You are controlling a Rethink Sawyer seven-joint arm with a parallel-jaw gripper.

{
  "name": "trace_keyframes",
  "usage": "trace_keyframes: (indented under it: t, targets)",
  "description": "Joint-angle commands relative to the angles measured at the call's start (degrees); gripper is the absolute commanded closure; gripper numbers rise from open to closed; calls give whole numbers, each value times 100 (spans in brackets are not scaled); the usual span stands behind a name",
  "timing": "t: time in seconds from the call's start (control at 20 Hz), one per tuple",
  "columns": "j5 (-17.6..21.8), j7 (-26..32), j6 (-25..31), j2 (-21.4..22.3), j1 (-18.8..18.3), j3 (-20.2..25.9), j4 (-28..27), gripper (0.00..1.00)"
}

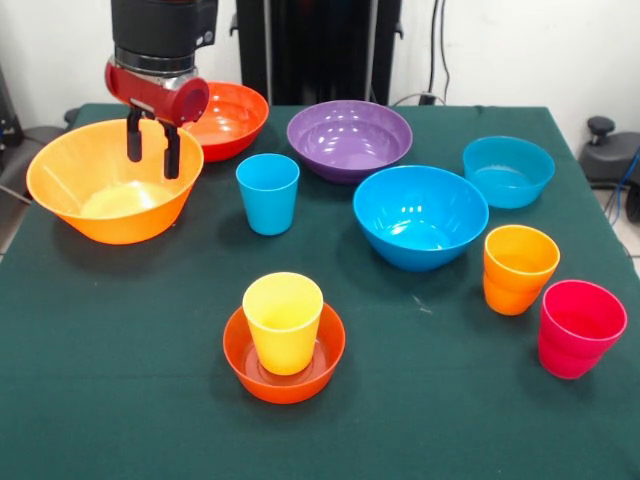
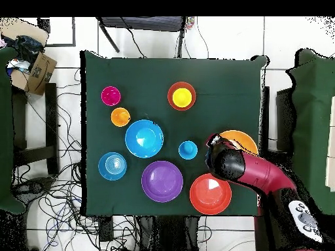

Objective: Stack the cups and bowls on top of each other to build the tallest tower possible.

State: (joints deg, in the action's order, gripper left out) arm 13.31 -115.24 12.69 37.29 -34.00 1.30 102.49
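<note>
Only start of a tower (image 1: 285, 340): yellow cup (image 1: 283, 320) upright inside small red-orange bowl (image 1: 285, 365), near table's front edge. Everything else apart on green cloth (image 1: 120, 400): blue cup (image 1: 268, 192), large blue bowl (image 1: 420, 215), purple bowl (image 1: 350, 138), small teal-blue bowl (image 1: 508, 170), medium red-orange bowl (image 1: 228, 118), orange cup (image 1: 519, 268), pinkish red cup (image 1: 580, 327). Gripper (image 1: 151, 145) spread and empty, over right side of large light orange bowl (image 1: 113, 190), fingers (image 1: 172, 152) straddling nothing yet. Likely trouble: thin glossy rim slipping from a pinch, bowl tilting or swinging, clipping medium red-orange bowl just beside. Wide bowl on narrow cup: liable to tip unless centred.
</note>
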Motion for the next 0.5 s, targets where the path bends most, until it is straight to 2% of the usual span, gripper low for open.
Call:
trace_keyframes:
  t: [0.05,0.5]
  targets:
    - [-129,-160,579,-80,-13,643,-103,0]
    - [-128,-183,518,-128,-15,683,-75,0]
